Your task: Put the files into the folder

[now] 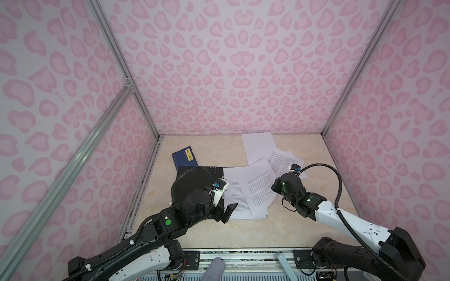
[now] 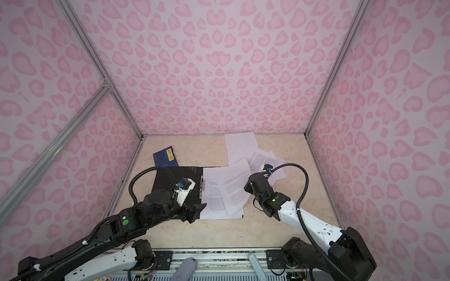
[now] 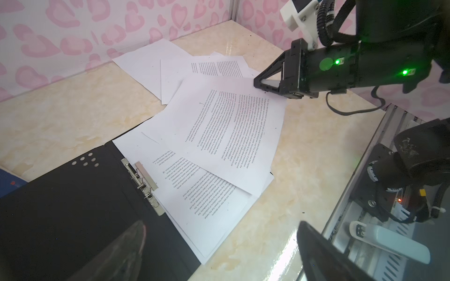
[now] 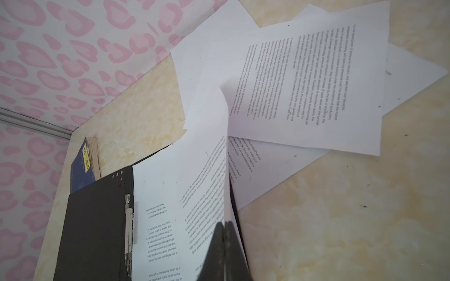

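Observation:
The folder (image 1: 219, 173) (image 3: 73, 206) lies open with its black inside up and its metal clip (image 3: 143, 185) along the spine. Several files, white printed sheets (image 1: 243, 204), rest on its right half. My right gripper (image 3: 258, 84) (image 4: 225, 223) is shut on the right edge of the top printed sheet (image 1: 258, 185) (image 4: 204, 170). That edge curls up off the pile. More files (image 1: 260, 146) (image 2: 241, 143) lie spread at the back right. My left gripper (image 1: 230, 212) (image 3: 220, 223) hangs open over the folder's near edge, holding nothing.
A small dark-blue booklet (image 1: 185, 158) (image 4: 82, 167) with a yellow label lies behind the folder's left half. Pink patterned walls close in the back and both sides. A metal rail (image 1: 243, 258) runs along the table's front edge.

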Robot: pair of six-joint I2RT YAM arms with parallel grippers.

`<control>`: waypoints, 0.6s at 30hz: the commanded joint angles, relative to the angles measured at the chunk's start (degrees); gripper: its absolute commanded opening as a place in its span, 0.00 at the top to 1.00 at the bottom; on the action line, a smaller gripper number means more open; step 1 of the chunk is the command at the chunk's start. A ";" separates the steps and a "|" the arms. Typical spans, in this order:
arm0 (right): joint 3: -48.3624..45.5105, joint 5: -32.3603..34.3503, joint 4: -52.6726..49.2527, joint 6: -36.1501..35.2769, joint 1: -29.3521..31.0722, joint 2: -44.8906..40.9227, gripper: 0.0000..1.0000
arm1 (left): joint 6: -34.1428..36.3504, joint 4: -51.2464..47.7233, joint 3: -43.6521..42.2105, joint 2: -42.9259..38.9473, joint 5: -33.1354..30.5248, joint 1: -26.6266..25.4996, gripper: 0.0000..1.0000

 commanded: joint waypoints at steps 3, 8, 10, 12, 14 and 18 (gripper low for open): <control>-2.26 6.65 5.69 6.62 3.41 1.40 1.00 | -0.75 0.38 -1.49 -1.02 0.13 0.02 0.02; -2.66 9.51 7.04 9.71 7.06 2.84 1.00 | 0.04 -0.03 -0.94 0.40 1.34 0.02 0.02; -2.57 10.25 7.20 10.97 8.28 3.83 1.00 | 0.63 0.03 -0.86 0.74 1.34 0.02 0.02; -2.28 10.97 7.24 12.05 9.29 4.61 1.00 | 0.58 -0.14 -0.78 1.16 1.32 0.02 0.02; -2.10 11.73 7.51 13.30 10.19 5.40 1.00 | 0.51 -0.30 -0.56 1.38 2.38 0.02 0.02; -1.11 13.49 6.90 15.31 12.46 7.08 1.00 | -0.35 -0.49 -0.53 0.87 3.87 0.03 0.02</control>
